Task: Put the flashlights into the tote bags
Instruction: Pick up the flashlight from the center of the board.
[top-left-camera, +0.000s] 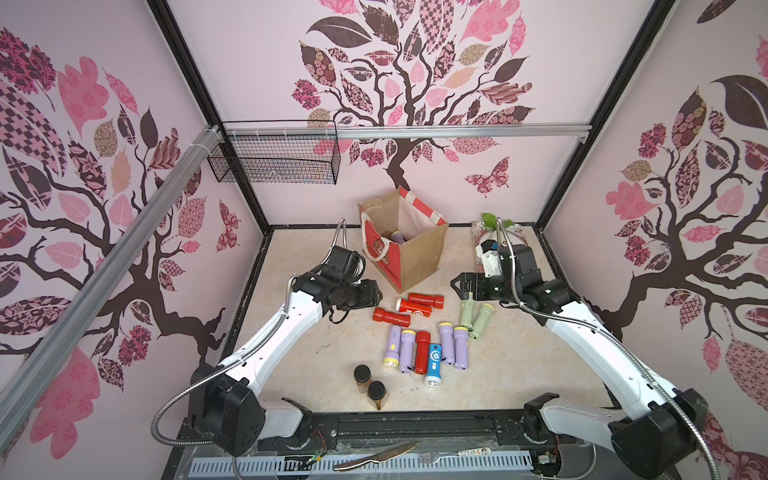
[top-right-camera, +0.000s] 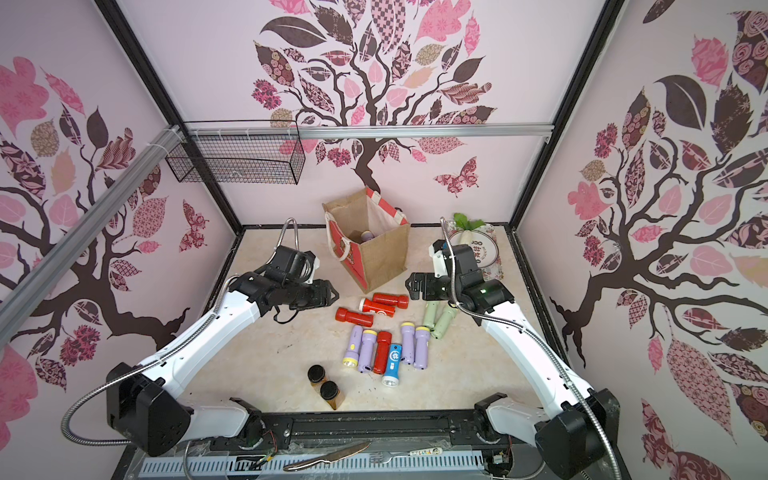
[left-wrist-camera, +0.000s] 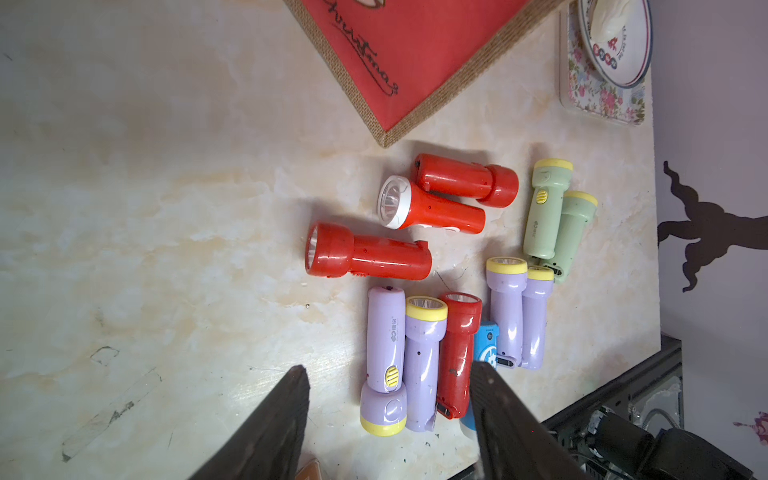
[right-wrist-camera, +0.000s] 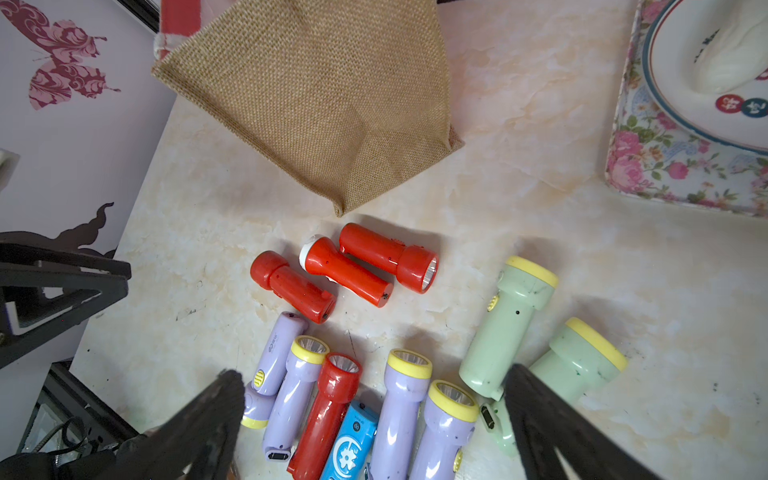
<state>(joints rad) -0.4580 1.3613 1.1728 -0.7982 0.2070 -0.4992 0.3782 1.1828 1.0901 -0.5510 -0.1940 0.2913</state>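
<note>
Flashlights (top-left-camera: 446, 343) lay loose on the table (top-left-camera: 307, 353) in front of the tote bag (top-left-camera: 419, 262). The bag stood upright at 12 o'clock from them, mouth open, with one lilac flashlight (top-left-camera: 397, 237) showing inside. The likeliest next pick was the outermost red flashlight (top-left-camera: 390, 317). Its long axis ran 9-to-3 with the wider head at the 9 end, and it lay just apart from two red neighbours (top-left-camera: 415, 307) at 1 o'clock. The left gripper (top-left-camera: 377, 292) hung just beside it at about 11 o'clock. That put it nearer than the right gripper (top-left-camera: 456, 284), which sat over the pale green pair (top-left-camera: 477, 316) at 3 o'clock of the pile. In the left wrist view the left jaws were partly parted with nothing between them. The right jaws were spread wide and also empty. A grasp across the red barrel would want the jaws closing along the 12-to-6 line. There was bare table from 8 to 10 o'clock of the red one. The bag's bottom corner was near at 1 o'clock. A row of lilac, red and blue flashlights (top-left-camera: 405, 351) lay close at 5 o'clock. Two brown jars (top-left-camera: 370, 386) stood well apart at 6.
</note>
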